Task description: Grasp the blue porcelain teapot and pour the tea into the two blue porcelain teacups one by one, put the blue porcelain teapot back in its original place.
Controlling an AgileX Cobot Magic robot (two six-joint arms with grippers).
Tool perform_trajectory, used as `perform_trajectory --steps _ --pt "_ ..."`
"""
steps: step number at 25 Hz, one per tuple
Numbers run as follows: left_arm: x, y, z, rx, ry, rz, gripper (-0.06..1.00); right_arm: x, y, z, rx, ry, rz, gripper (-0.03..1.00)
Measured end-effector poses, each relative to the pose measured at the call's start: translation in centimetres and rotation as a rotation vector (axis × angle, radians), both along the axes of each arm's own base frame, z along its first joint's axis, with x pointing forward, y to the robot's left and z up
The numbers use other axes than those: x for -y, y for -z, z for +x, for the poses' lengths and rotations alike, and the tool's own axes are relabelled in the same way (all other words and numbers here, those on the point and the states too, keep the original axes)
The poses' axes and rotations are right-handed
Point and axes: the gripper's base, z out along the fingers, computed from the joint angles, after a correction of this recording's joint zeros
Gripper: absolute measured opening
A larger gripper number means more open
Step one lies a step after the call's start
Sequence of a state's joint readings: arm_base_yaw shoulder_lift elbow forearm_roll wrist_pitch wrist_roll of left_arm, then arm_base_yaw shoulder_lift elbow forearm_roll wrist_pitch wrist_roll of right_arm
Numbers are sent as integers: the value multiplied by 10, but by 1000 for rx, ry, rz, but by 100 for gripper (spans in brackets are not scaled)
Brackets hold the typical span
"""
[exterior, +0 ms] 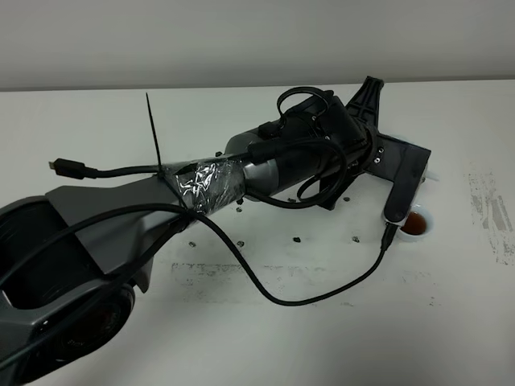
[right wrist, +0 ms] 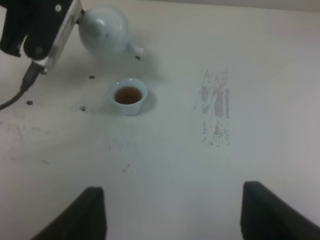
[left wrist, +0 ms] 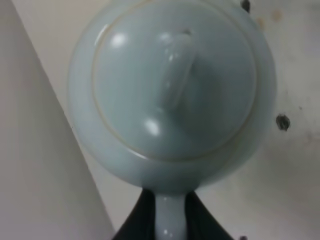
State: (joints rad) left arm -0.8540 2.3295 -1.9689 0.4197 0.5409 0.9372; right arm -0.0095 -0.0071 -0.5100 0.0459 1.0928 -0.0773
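Left arm [exterior: 265,165] reaches across the white table [exterior: 338,338] toward the right side of the overhead view, wrist wrapped in shiny tape, black cables looping off it. Left gripper [left wrist: 170,225] is pinched tight on the loop handle of the blue porcelain teapot [left wrist: 170,90]; in the left wrist view the dark fingers [left wrist: 142,220] sit either side of the pale handle, teapot fills the frame, domed lid and knob facing the camera. In the overhead view the teapot is almost fully hidden behind the gripper. Right wrist view shows the teapot [right wrist: 105,30] beside the left gripper body, short spout pointing toward the teacup side, whether it rests on the table or is lifted cannot tell. One blue porcelain teacup [right wrist: 129,96] stands upright near the teapot, just apart from it, with brown tea inside; same teacup [exterior: 416,223] partly covered by the gripper in the overhead view. Only one cup visible. Right gripper [right wrist: 172,215] hangs over bare table well apart from the cup, its two dark fingertips [right wrist: 90,215] spread wide, nothing between them. Scuffed grey patch [right wrist: 216,107] on the table to the side of the cup, small dark specks [right wrist: 91,77] around
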Motion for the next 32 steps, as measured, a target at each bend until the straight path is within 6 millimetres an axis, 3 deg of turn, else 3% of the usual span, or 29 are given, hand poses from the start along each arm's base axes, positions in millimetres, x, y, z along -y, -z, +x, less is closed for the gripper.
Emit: perform_trajectory --steps 6,14,26,32 --pt "-7 -27 -4 -63 -204 -156 3 0 0 0 0 0 0 59" --pt "-22 -40 -5 -170 -440 -249 3 0 0 0 0 0 0 59" --pt "-43 -63 -4 -265 -576 -318 3 0 0 0 0 0 0 59" --pt "-55 -65 2 -325 -664 -361 3 0 0 0 0 0 0 59"
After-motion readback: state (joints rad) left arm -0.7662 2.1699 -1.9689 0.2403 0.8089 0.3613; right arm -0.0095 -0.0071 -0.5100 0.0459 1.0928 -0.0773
